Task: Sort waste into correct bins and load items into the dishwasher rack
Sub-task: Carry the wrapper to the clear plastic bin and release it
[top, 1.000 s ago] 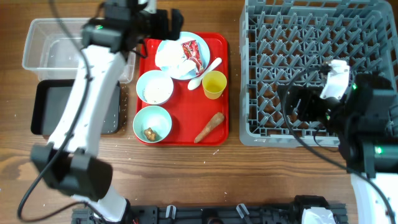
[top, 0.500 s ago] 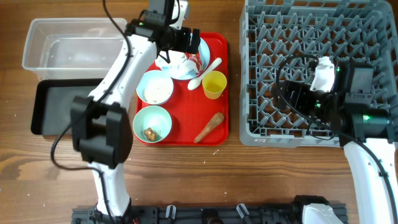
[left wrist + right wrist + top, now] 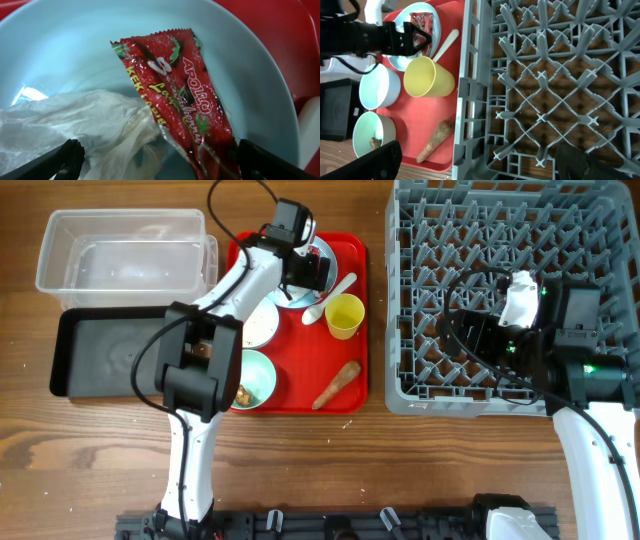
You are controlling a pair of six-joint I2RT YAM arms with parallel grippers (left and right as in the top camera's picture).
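My left gripper (image 3: 312, 270) is open and low over the pale-blue plate (image 3: 75, 50). Its fingers (image 3: 160, 162) stand either side of the red wrapper (image 3: 175, 95) and the white napkin (image 3: 85, 125) lying on the plate. On the red serving tray (image 3: 300, 398) are the yellow cup (image 3: 344, 315), the white spoon (image 3: 332, 295), the carrot-shaped stick (image 3: 337, 384), the pale-blue bowl (image 3: 262, 325) and the mint-green bowl (image 3: 255, 375) with the brown lump (image 3: 240, 393). My right gripper (image 3: 470, 335) is open and empty over the grey rack (image 3: 500, 240), near its left wall (image 3: 480, 162).
The clear tub (image 3: 120, 250) stands at the back left, with the black tray (image 3: 100, 350) in front of it. My left arm crosses over the pale-blue bowl. The right wrist view also shows the cup (image 3: 427, 77) and the stick (image 3: 435, 141).
My left gripper has come in from the left and dropped onto the plate, round the wrapper and napkin. My right arm shifted slightly a second ago and has since held still.
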